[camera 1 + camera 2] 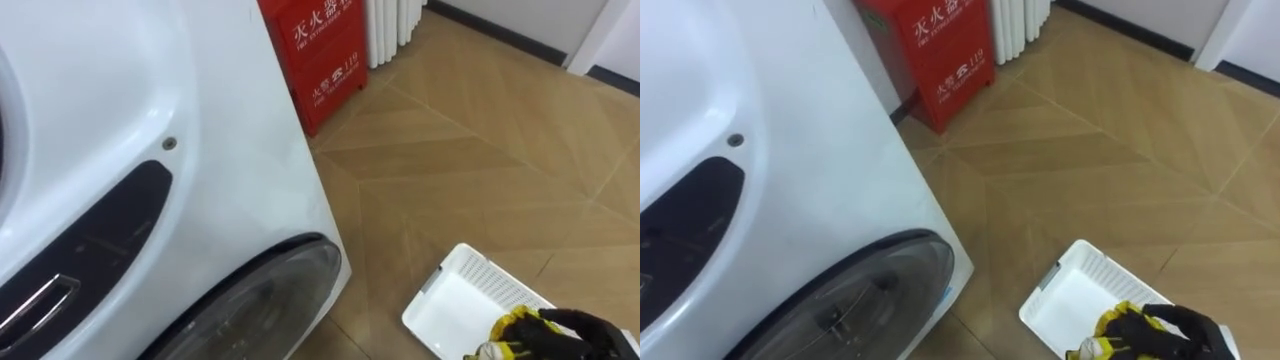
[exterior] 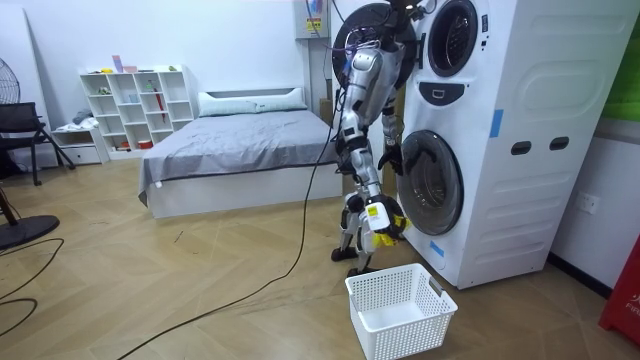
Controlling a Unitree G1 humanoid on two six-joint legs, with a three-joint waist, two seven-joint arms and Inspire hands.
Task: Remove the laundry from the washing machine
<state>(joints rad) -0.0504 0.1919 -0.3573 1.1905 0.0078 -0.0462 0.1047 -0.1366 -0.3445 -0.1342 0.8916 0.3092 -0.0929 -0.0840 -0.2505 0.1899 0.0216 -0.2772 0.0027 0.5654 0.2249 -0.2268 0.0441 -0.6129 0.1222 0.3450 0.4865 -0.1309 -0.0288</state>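
Right eye view: right hand [image 1: 1175, 326] fingers grip yellow cloth [image 1: 1116, 322] above near edge of basket [image 1: 1110, 268] — let go off-centre & it lands on floor [image 1: 1090, 150]. Left hand [image 2: 386, 157] by washer door [image 2: 430, 180], open.

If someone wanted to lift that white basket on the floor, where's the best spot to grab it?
Likely by the short ends. The white basket stands upright, open-topped, with a grey handle in the rim of the end facing the washing machine. Reach down from above and hook fingers under that rim. The right hand, shut on a yellow cloth, hangs over it.
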